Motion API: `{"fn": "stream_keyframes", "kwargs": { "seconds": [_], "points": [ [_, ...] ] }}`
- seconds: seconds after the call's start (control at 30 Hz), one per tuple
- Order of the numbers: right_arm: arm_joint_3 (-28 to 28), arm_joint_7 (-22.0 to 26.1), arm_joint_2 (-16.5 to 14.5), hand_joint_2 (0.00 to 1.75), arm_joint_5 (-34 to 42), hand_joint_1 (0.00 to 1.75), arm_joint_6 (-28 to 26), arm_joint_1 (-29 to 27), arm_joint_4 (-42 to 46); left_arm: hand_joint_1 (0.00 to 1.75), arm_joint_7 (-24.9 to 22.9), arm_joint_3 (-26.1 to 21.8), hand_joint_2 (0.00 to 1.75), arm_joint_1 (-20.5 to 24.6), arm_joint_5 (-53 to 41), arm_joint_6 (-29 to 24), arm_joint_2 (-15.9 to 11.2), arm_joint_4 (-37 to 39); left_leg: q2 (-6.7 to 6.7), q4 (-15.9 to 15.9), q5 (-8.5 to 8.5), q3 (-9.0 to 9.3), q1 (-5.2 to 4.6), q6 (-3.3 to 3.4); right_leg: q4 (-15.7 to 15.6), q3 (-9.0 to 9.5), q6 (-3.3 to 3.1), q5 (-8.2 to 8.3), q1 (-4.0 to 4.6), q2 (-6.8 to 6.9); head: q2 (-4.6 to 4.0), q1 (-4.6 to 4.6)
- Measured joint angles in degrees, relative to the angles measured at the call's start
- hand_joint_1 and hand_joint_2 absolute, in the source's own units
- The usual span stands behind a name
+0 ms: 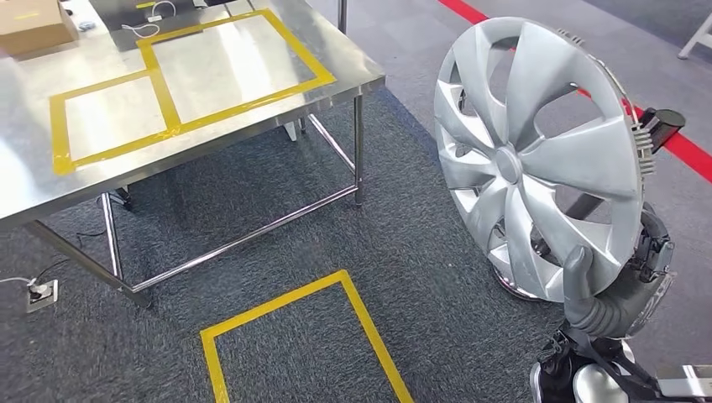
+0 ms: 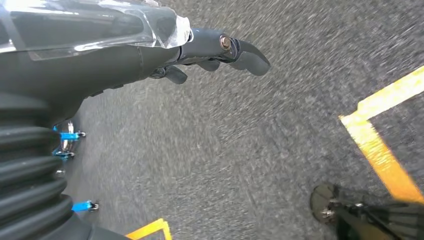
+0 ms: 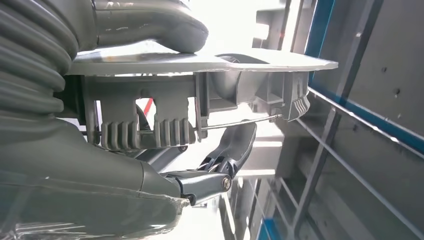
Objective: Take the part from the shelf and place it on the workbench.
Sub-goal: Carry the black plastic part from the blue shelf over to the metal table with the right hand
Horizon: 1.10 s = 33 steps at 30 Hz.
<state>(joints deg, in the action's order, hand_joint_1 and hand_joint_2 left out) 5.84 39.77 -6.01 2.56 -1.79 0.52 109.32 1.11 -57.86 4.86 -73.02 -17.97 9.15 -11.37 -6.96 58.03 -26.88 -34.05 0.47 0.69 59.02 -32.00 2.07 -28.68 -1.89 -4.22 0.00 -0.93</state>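
Right hand (image 1: 606, 290) grips the hubcap (image 1: 537, 155) at its lower rim; the grey thumb lies across the silver front face, and the darker fingers (image 3: 232, 150) wrap behind the rim, as the right wrist view shows. Thumb (image 3: 150, 25) presses on the flat outer face; fingers sit against the ribbed clips and the wire ring on the back side. The hubcap stands nearly upright, tilted slightly, held in the air above the dark carpet (image 1: 336, 235) at the right of the head view; it is well apart from the steel table (image 1: 50, 189), and no part of it touches the table.

Left hand (image 2: 200, 50) hangs over the carpet; its dark fingers (image 2: 250, 55) are extended open and hold nothing, as the left wrist view shows.

The table has a bright metal top marked with two adjoining rectangles of yellow tape (image 1: 164, 92); a cardboard box (image 1: 34, 25) rests at the far left corner of the top; white cables lie near the far edge. On the carpet in front of the table, a yellow tape outline (image 1: 294, 319) marks a rectangle; a red floor stripe (image 1: 688, 151) runs behind the hubcap; a white power socket (image 1: 40, 294) lies on the carpet beside the table's left leg.
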Motion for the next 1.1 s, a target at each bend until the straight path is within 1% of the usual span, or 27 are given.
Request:
{"fn": "stream_keyframes", "kwargs": {
  "seconds": [0.07, 0.1, 0.17, 0.2, 0.23, 0.27, 0.3, 0.33, 0.37, 0.4, 0.43, 0.47, 0.5, 0.53, 0.6, 0.67, 0.73, 0.77, 0.8, 0.83, 0.87, 0.9, 0.97, 1.0, 1.03, 1.07, 1.1],
  "points": [
    [0.0, 0.0, 0.0, 1.75, 0.0, 1.75, -0.1, 0.0, -0.1, 0.00, 0.0, -0.1, 1.75, -0.2, 0.0, 0.0, 0.0, 0.0, -1.04, -0.3, 0.30, -0.34, 0.15, -0.69, -0.1, 0.05, -0.70, 0.10, 0.18, 0.81, 0.00, -0.01],
    [0.0, 0.0, 0.0, 1.75, -0.1, 1.75, -0.2, 0.1, -0.1, 0.00, 0.0, -0.1, 1.75, -0.3, 0.0, 0.0, 0.0, 0.0, -0.65, -0.2, 0.22, -0.56, 0.13, -0.97, -0.2, 0.17, -1.07, 0.20, 0.18, 1.42, 0.00, -0.05],
    [0.0, 0.0, 0.0, 1.75, -0.2, 1.75, -0.5, 0.2, 0.1, 0.00, 0.0, -0.1, 1.75, -0.4, -0.1, 0.0, 0.0, 0.0, 2.23, 2.6, -1.50, -2.01, -0.03, -1.35, -0.4, 0.35, -1.82, 0.33, 0.10, 2.85, 0.00, -0.43],
    [0.1, 0.0, 0.0, 1.75, -0.1, 1.75, -0.6, 0.1, 0.1, 0.00, 0.0, -0.1, 1.75, -0.4, -0.2, 0.0, 0.0, 0.0, 4.24, 5.7, -3.16, -3.53, -0.10, -1.46, -0.4, 0.38, -2.08, 0.29, 0.23, 3.59, 0.00, -0.61],
    [0.1, 0.0, 0.0, 1.75, -0.1, 1.75, -0.6, 0.0, 0.2, 0.00, 0.0, -0.1, 1.75, -0.3, -0.2, 0.0, 0.0, 0.0, 5.50, 9.5, -4.92, -5.37, -0.07, -1.53, -0.4, 0.38, -2.30, 0.21, 0.38, 4.37, 0.00, -0.77],
    [0.2, -0.1, 0.0, 1.75, -0.1, 1.75, -0.6, -0.4, 0.2, 0.00, -0.1, -0.1, 1.75, -0.3, -0.2, 0.0, 0.0, 0.0, 6.10, 13.0, -6.24, -7.16, -0.03, -1.56, -0.4, 0.36, -2.42, 0.14, 0.53, 5.20, 0.00, -0.77],
    [0.2, -0.1, 0.0, 1.75, -0.1, 1.75, -0.6, -0.7, 0.2, 0.00, -0.1, -0.1, 1.75, -0.2, -0.2, 0.0, 0.0, 0.0, 6.35, 15.1, -6.66, -8.24, -0.02, -1.55, -0.4, 0.35, -2.51, 0.07, 0.66, 6.07, 0.00, -0.77],
    [0.3, -0.1, 0.0, 1.75, -0.1, 1.75, -0.5, -0.9, 0.2, 0.00, -0.2, -0.1, 1.75, -0.3, -0.2, 0.0, 0.0, 0.0, 6.51, 15.1, -6.08, -8.26, -0.03, -1.49, -0.4, 0.38, -2.56, 0.01, 0.76, 6.86, 0.00, -0.78],
    [0.3, -0.1, 0.0, 1.75, 0.0, 1.75, -0.5, -1.0, 0.2, 0.00, -0.2, -0.1, 1.75, -0.3, -0.2, 0.0, 0.0, 0.0, 6.82, 12.9, -4.62, -7.07, -0.08, -1.32, -0.4, 0.46, -2.56, -0.07, 0.85, 7.58, 0.00, -0.77],
    [0.3, -0.1, 0.1, 1.75, 0.0, 1.75, -0.5, -0.9, 0.2, 0.00, -0.2, -0.1, 1.75, -0.4, -0.3, 0.0, 0.0, 0.0, 7.76, 9.0, -2.78, -4.96, -0.23, -0.99, -0.4, 0.62, -2.50, -0.18, 0.93, 8.18, 0.00, -0.79],
    [0.3, -0.1, 0.1, 1.75, 0.0, 1.75, -0.5, -0.9, 0.2, 0.00, -0.3, -0.1, 1.75, -0.3, -0.4, 0.0, 0.0, 0.0, 9.32, 5.1, -1.52, -2.77, -0.60, -0.59, -0.4, 0.81, -2.35, -0.35, 1.08, 8.74, 0.00, -0.77],
    [0.3, -0.1, 0.1, 1.75, 0.1, 1.75, -0.5, -0.9, 0.2, 0.00, -0.3, -0.1, 1.75, -0.2, -0.5, 0.0, -0.1, 0.0, 10.55, 2.1, -0.72, -1.03, -0.94, -0.21, -0.4, 0.97, -2.14, -0.53, 1.22, 9.25, 0.00, -0.74],
    [0.3, -0.1, 0.1, 1.75, 0.1, 1.75, -0.5, -0.9, 0.2, 0.00, -0.3, -0.1, 1.75, -0.1, -0.7, 0.0, -0.1, 0.0, 11.41, 0.5, -0.50, -0.10, -1.29, 0.09, -0.4, 1.10, -1.91, -0.69, 1.33, 9.80, 0.00, -0.74],
    [0.4, -0.1, 0.1, 1.75, 0.1, 1.75, -0.5, -0.9, 0.2, 0.00, -0.3, -0.1, 1.75, 0.0, -0.7, 0.0, -0.1, 0.0, 11.44, 0.0, -0.66, 0.12, -1.54, 0.24, -0.4, 1.25, -1.66, -0.78, 1.41, 10.41, 0.00, -0.72],
    [0.4, -0.1, 0.2, 1.75, 0.1, 1.75, -0.5, -0.9, 0.3, 0.00, -0.4, -0.1, 1.75, -0.1, -0.8, 0.0, -0.2, 0.0, 9.94, -0.4, -0.34, 0.28, -1.34, 0.61, -0.6, 1.74, -1.08, -1.05, 1.38, 11.21, 0.00, -0.73],
    [0.4, -0.1, 0.2, 1.75, 0.1, 1.75, -0.4, -0.9, 0.4, 0.00, -0.5, -0.1, 1.75, -0.1, -0.8, 0.1, -0.2, 0.0, 8.51, -0.9, 0.03, 0.67, -0.78, 1.11, 1.7, 1.12, -0.46, -2.71, 1.25, 9.06, 0.00, -0.45],
    [0.3, 0.0, 0.4, 1.75, 0.1, 1.75, -0.3, -1.1, 0.4, 0.00, -0.5, -0.1, 1.75, 0.1, -0.8, 0.1, 0.0, 0.0, 7.01, -1.0, 0.18, 0.74, -0.44, 1.39, 8.5, -2.12, -0.03, -6.09, 1.08, 5.83, 0.00, -0.07],
    [0.3, 0.0, 0.5, 1.75, 0.1, 1.75, -0.3, -1.3, 0.4, 0.00, -0.5, -0.1, 1.75, 0.1, -0.8, 0.1, 0.1, 0.0, 6.21, -1.0, 0.21, 0.71, -0.39, 1.45, 12.5, -4.16, 0.13, -7.53, 1.04, 5.10, 0.00, 0.04],
    [0.3, 0.0, 0.5, 1.75, 0.1, 1.75, -0.3, -1.4, 0.4, 0.00, -0.5, -0.1, 1.75, 0.1, -0.8, 0.1, 0.1, 0.0, 5.37, -0.9, 0.21, 0.71, -0.35, 1.45, 15.2, -5.69, 0.22, -8.12, 1.00, 4.78, 0.00, 0.06],
    [0.3, 0.0, 0.6, 1.75, 0.0, 1.75, -0.3, -1.6, 0.4, 0.00, -0.5, -0.1, 1.75, 0.0, -0.8, 0.1, 0.2, 0.0, 4.52, -0.9, 0.21, 0.74, -0.29, 1.42, 15.9, -6.27, 0.27, -7.56, 0.93, 4.66, 0.00, 0.08],
    [0.3, 0.0, 0.6, 1.75, 0.0, 1.75, -0.3, -1.7, 0.4, 0.00, -0.5, -0.1, 1.75, 0.0, -0.8, 0.1, 0.2, 0.0, 3.66, -0.8, 0.19, 0.79, -0.19, 1.35, 14.0, -5.66, 0.31, -5.89, 0.81, 4.50, 0.00, 0.07],
    [0.3, 0.0, 0.6, 1.75, 0.0, 1.75, -0.3, -1.8, 0.4, 0.00, -0.5, -0.1, 1.75, 0.0, -0.8, 0.1, 0.3, 0.0, 2.82, -0.7, 0.12, 0.82, -0.06, 1.18, 10.1, -4.08, 0.41, -3.56, 0.59, 3.94, 0.00, 0.08],
    [0.3, 0.0, 0.7, 1.75, 0.0, 1.75, -0.3, -1.9, 0.4, 0.00, -0.5, -0.1, 1.75, 0.0, -0.8, 0.1, 0.3, 0.0, 1.29, -0.1, -0.10, 0.50, -0.02, 0.51, 2.7, -0.88, 0.69, -0.63, -0.01, 1.10, 0.00, 0.10],
    [0.3, 0.0, 0.7, 1.75, 0.0, 1.75, -0.3, -1.9, 0.4, 0.00, -0.5, -0.1, 1.75, 0.0, -0.8, 0.1, 0.2, 0.0, 0.66, 0.1, -0.14, 0.19, -0.03, 0.10, 0.8, -0.04, 0.64, -0.22, -0.19, -0.03, 0.00, 0.11],
    [0.3, 0.0, 0.7, 1.75, -0.1, 1.75, -0.3, -1.9, 0.4, 0.00, -0.5, -0.1, 1.75, 0.0, -0.8, 0.1, 0.2, 0.0, 0.05, 0.2, -0.05, -0.15, -0.02, -0.32, 0.3, 0.17, 0.40, -0.44, -0.19, -0.62, 0.00, 0.10],
    [0.3, 0.0, 0.8, 1.75, -0.1, 1.75, -0.2, -1.9, 0.4, 0.00, -0.5, -0.1, 1.75, -0.1, -0.8, 0.1, 0.2, 0.0, -0.55, 0.2, 0.12, -0.41, 0.08, -0.67, 0.2, 0.17, -0.04, -0.36, -0.09, -0.18, 0.00, 0.08],
    [0.3, 0.0, 0.8, 1.75, -0.3, 1.75, -0.3, -1.9, 0.4, 0.00, -0.5, -0.1, 1.75, -0.2, -0.9, 0.1, 0.2, 0.0, -0.53, 0.1, 0.21, -0.66, 0.16, -0.98, 0.2, 0.20, -0.44, -0.27, -0.08, 0.47, 0.00, 0.10]
  ]
}}
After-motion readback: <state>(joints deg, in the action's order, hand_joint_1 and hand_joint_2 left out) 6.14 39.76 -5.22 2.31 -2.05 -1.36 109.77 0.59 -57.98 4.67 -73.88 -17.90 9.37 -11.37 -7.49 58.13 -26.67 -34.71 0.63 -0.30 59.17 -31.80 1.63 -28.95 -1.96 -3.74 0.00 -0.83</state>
